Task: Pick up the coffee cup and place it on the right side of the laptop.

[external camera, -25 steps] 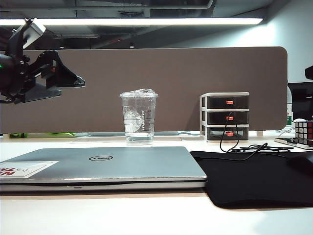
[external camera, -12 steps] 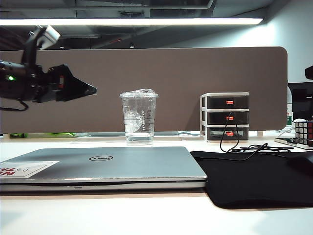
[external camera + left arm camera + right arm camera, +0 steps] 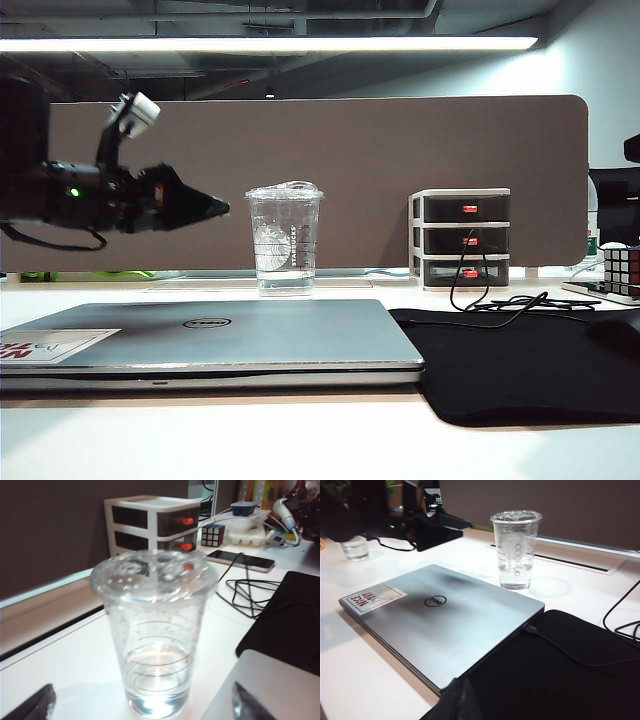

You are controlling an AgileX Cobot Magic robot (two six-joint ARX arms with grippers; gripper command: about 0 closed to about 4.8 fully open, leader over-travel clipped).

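The left gripper point(image 3: 215, 207) hangs in the air just left of the coffee cup point(image 3: 284, 240), jaws spread wide – nothing held; the cup stands upright on the table behind the closed laptop point(image 3: 210, 340); the right gripper point(image 3: 451, 702) shows only a dark tip – its jaws are shut.

One coffee cup point(image 3: 284, 238), one laptop point(image 3: 210, 340), one drawer unit point(image 3: 459, 238).

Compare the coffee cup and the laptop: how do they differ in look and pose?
The coffee cup is clear plastic with a domed lid; the laptop is opaque silver-grey metal. The cup stands tall and upright; the laptop lies flat and closed. The cup holds a little clear liquid at the bottom; the laptop carries a white-and-red sticker at one corner. Both rest on the white table and bear a round logo.
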